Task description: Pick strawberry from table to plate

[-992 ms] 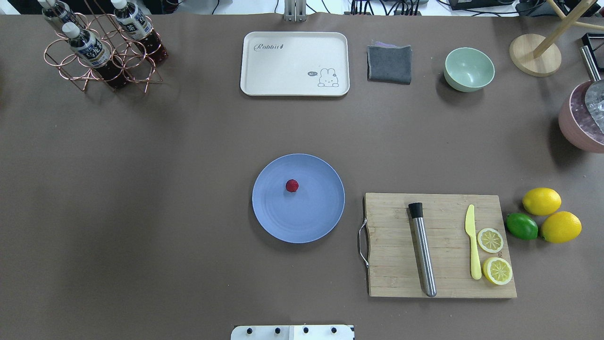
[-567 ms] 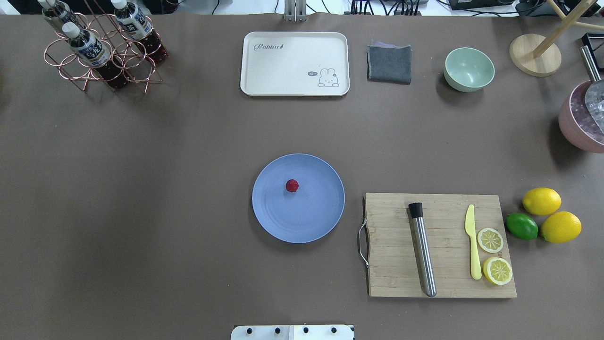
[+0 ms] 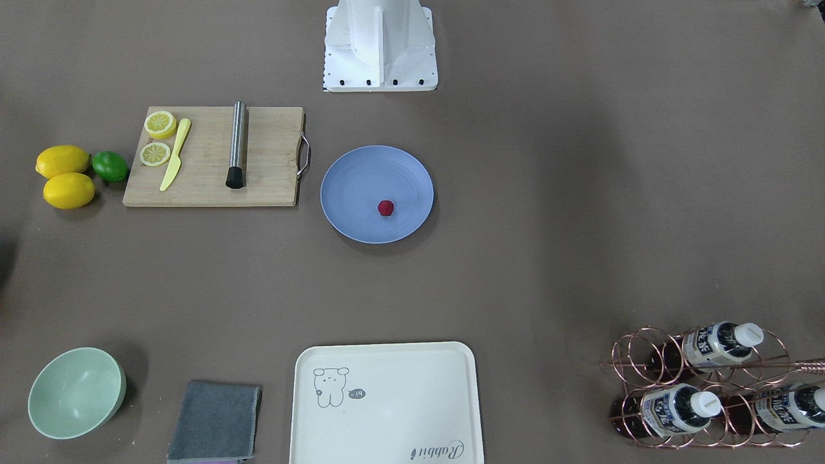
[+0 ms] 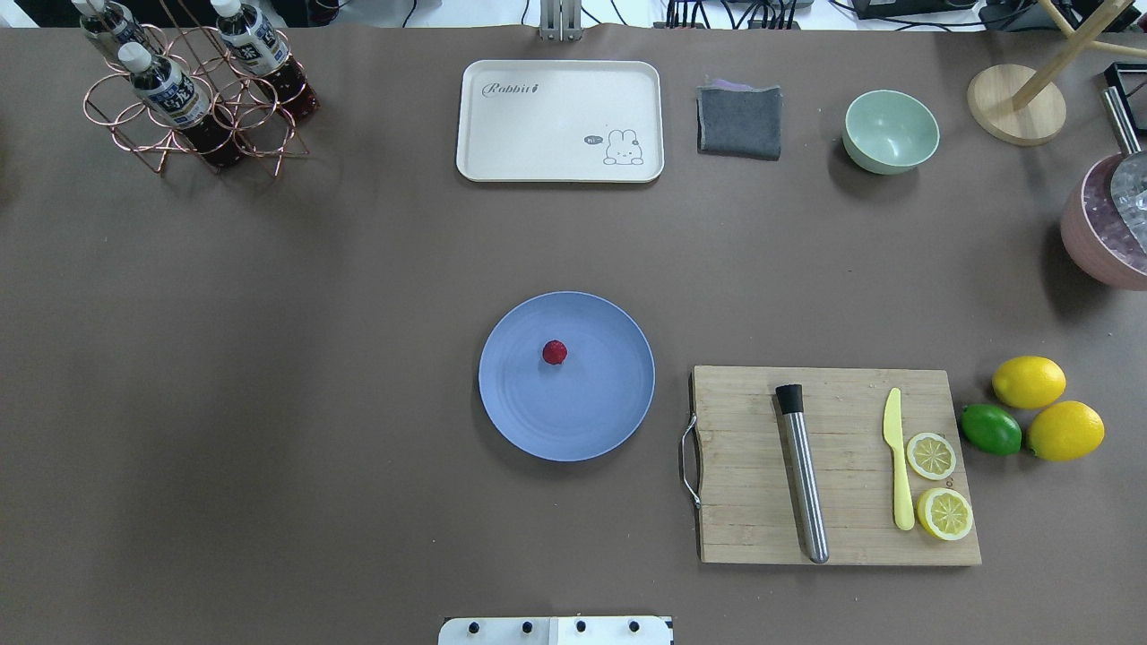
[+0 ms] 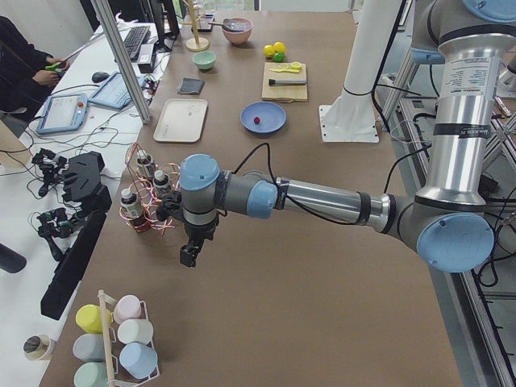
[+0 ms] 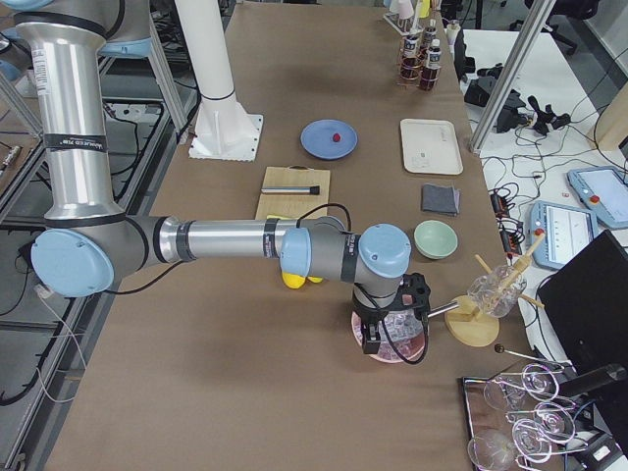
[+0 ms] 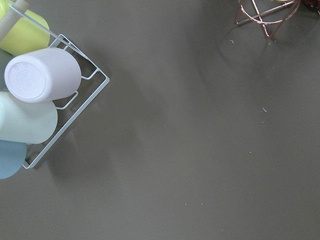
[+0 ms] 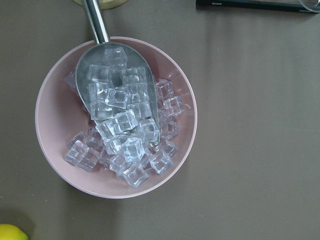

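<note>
The strawberry [image 4: 555,352] [image 3: 385,207], a tiny dark-red berry, lies on the round blue plate [image 4: 582,421] [image 3: 361,174] in the middle of the grey-brown table [image 4: 269,358]. Neither arm shows in the overhead or front views. In the exterior left view my left gripper [image 5: 188,258] hangs far from the plate, beside the bottle rack. My right gripper [image 6: 374,342] appears only in the exterior right view, above a pink bowl of ice. I cannot tell whether either gripper is open or shut. No fingers show in the wrist views.
Right of the plate lies a wooden cutting board [image 4: 838,537] with a metal rod, a yellow knife and lemon halves; lemons [image 4: 1029,382] and a lime sit beyond it. At the back stand a cream tray [image 4: 560,121], grey cloth, green bowl [image 4: 891,131] and bottle rack [image 4: 193,90]. Ice bowl [image 8: 55,150]; cup rack [image 7: 42,75].
</note>
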Robot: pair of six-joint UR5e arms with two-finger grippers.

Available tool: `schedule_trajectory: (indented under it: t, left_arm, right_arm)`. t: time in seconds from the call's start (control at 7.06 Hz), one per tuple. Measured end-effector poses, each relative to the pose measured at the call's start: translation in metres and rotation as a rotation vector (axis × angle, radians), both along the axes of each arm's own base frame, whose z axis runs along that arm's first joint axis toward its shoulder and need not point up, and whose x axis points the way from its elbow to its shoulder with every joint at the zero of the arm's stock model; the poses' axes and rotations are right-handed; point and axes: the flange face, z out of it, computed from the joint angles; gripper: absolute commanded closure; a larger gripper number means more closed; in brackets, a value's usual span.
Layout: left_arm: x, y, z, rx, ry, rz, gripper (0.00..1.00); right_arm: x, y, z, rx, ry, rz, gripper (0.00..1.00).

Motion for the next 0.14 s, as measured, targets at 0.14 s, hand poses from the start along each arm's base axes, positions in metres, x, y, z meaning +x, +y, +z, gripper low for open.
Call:
schedule_trajectory:
  t: [0.14]
  left_arm:
    - [-0.0001,0.0,0.0009,-0.002,-0.001,0.0,0.02]
  right_arm:
    - [0.0,-0.0003,-0.0006,0.001,-0.001,0.0,0.0]
